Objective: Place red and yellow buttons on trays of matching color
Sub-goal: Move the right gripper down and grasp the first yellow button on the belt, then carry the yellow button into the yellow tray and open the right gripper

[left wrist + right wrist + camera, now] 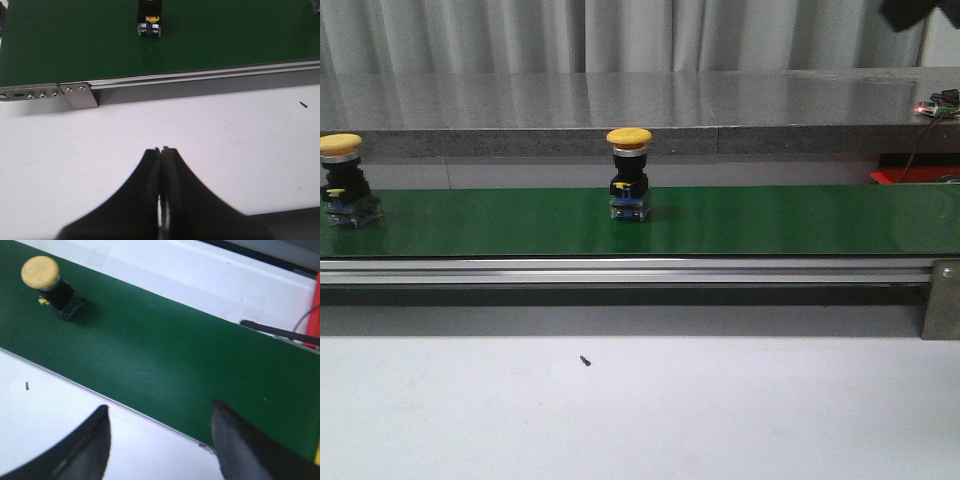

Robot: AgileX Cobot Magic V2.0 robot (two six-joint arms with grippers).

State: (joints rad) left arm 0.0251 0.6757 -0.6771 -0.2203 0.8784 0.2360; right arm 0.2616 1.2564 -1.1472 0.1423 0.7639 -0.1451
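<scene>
Two yellow buttons stand upright on the green conveyor belt: one at the middle, one at the far left. The right wrist view shows the middle one, far from my open, empty right gripper, which hangs over the belt's near edge. My left gripper is shut on nothing above the white table, short of the belt; the left button's base shows beyond it. No red button is in view. A red piece at the belt's far right may be the red tray.
An aluminium rail with a metal bracket runs along the belt's near side. A grey ledge lies behind the belt. Cables and a small board sit at the back right. A dark speck lies on the white table.
</scene>
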